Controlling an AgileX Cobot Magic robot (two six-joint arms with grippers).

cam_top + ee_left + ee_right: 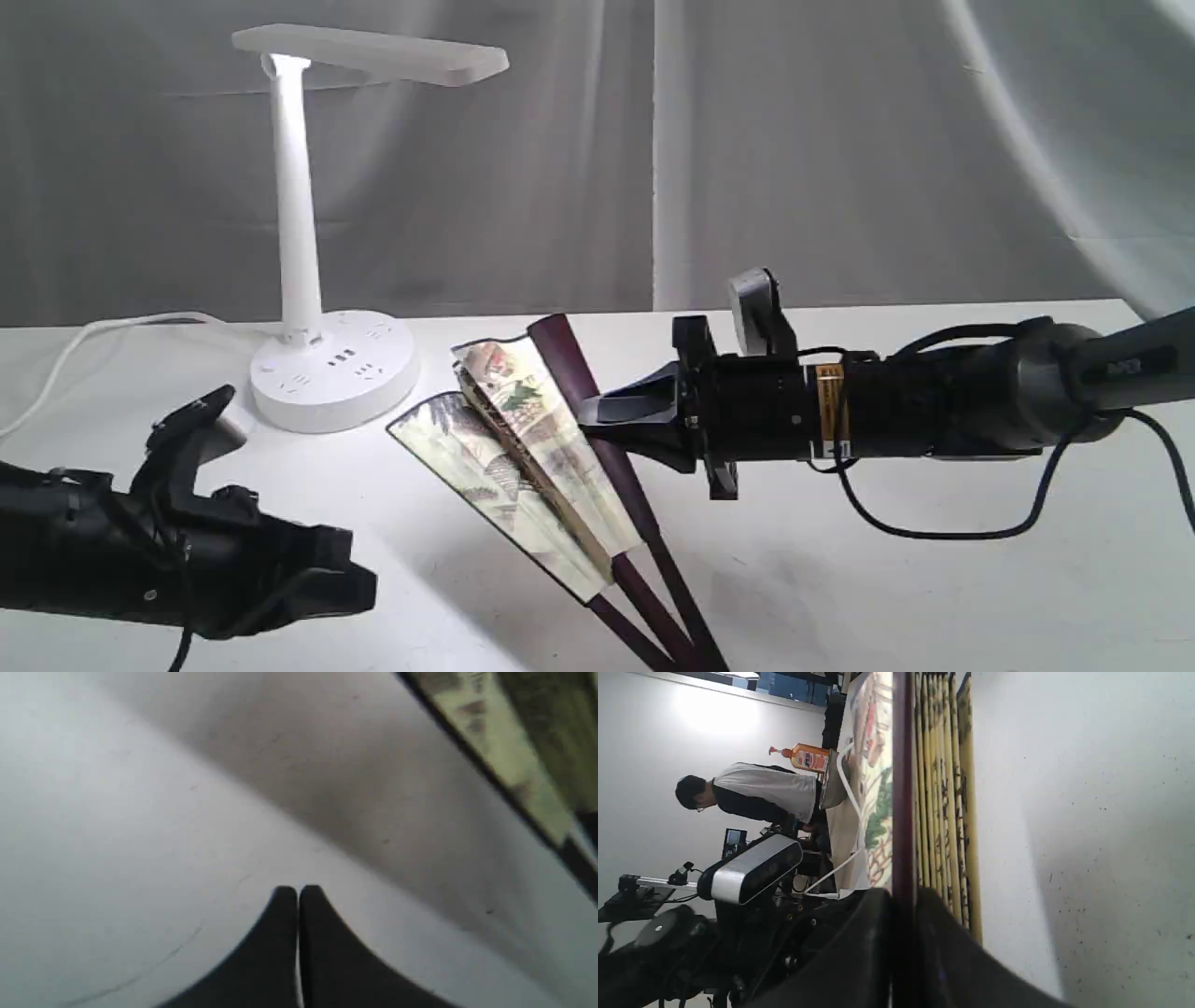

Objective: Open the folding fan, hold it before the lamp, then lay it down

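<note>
The folding fan [523, 448] is held up partly spread over the table's middle, its cream painted leaf showing a few pleats and its maroon ribs running toward the front edge. My right gripper [593, 411] is shut on the fan's outer maroon guard stick [902, 788], the two dark fingers pinching it from both sides. The white lamp [303, 233] stands at the back left, its flat head lit above the round base with sockets. Low at the front left, my left gripper [297, 891] is shut with nothing in it, just over the bare table, the fan's black-edged leaf [495, 746] off to one side.
The lamp's white cord [84, 341] trails off the left edge of the white table [934, 579]. A grey curtain hangs behind. In the right wrist view a person [747, 793] and an orange bottle [808, 758] sit beyond the table, and a silver camera [752, 870] sits on my left arm.
</note>
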